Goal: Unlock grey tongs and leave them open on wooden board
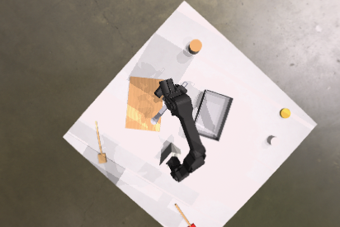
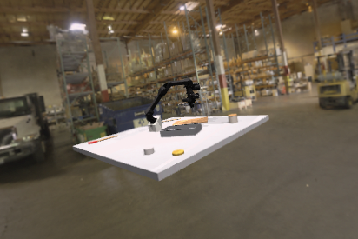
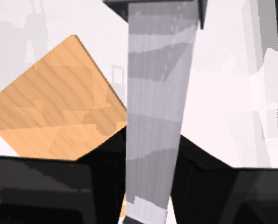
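My gripper [image 1: 170,100] [image 2: 192,104] [image 3: 148,130] is shut on the grey tongs [image 1: 159,115] [image 3: 156,100] and holds them well above the table. In the top view one end of the tongs shows over the right part of the wooden board [image 1: 138,99] [image 2: 191,121] [image 3: 55,75]; a small loop shows on the other side of the gripper. The tongs look narrow, but whether the lock is on cannot be told. Their middle is hidden by the arm in the top view. The roasting tin [image 1: 226,119] [image 2: 180,131] stands right of the gripper, with no tongs across it.
An orange-topped cylinder [image 1: 195,45] [image 2: 233,118] stands beyond the board. A yellow disc [image 1: 285,113] [image 2: 178,152] and a small grey cylinder [image 1: 271,139] [image 2: 149,151] are beyond the tin. A wooden-headed tool [image 1: 101,158] and a red-headed tool [image 1: 191,225] [image 2: 93,142] lie near table edges.
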